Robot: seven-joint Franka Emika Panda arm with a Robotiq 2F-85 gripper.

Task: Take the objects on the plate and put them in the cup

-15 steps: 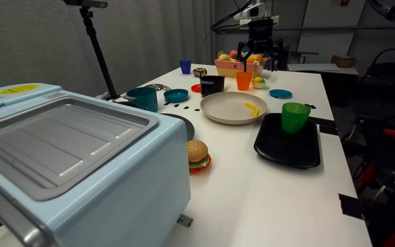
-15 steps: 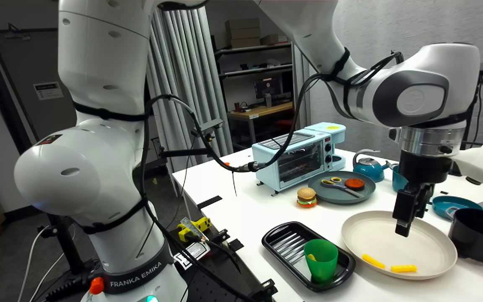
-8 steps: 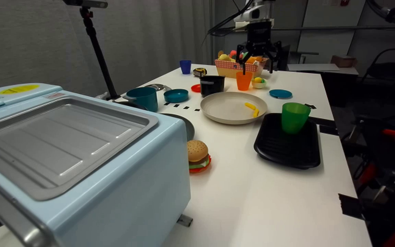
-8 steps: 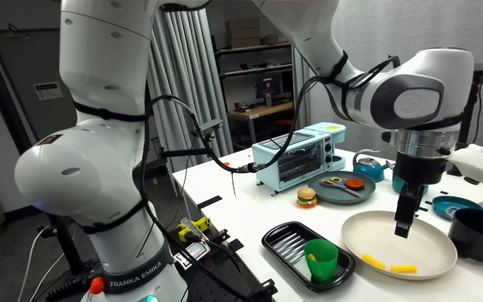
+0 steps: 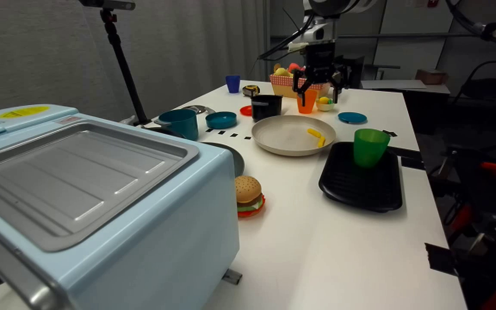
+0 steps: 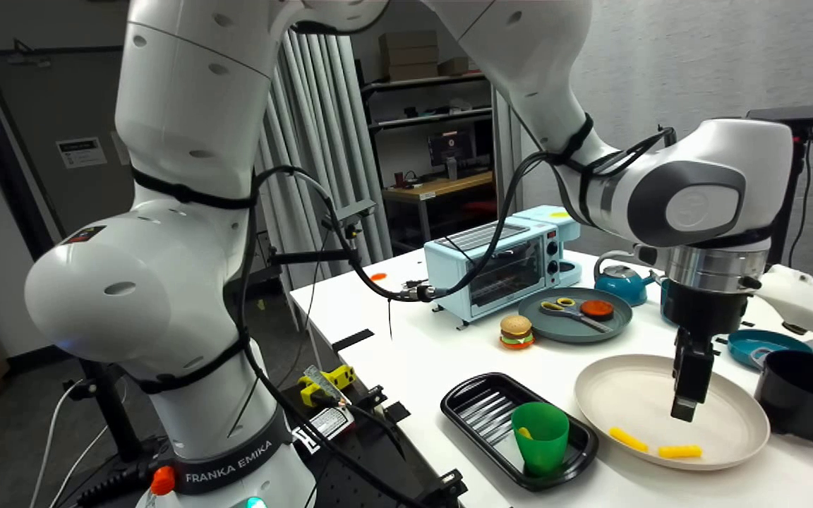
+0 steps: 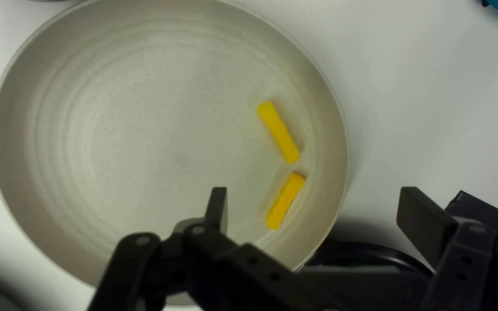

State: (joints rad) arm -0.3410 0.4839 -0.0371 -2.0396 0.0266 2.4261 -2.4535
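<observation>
Two small yellow pieces lie apart near the rim of the round cream plate. In the wrist view they are the upper piece and the lower piece; they also show in an exterior view. The green cup stands upright on the black tray beside the plate. A bit of yellow shows inside the cup. My gripper is open and empty above the plate, fingers pointing down. In the wrist view one finger is over the plate and the other beyond its rim.
A black pot stands close beside the plate. A toy burger, a grey plate with scissors and a light blue toaster oven are further off. An orange cup stands behind the gripper in an exterior view.
My gripper has come down toward the plate and shifted slightly sideways, staying open. The yellow pieces, plate and green cup have not moved.
</observation>
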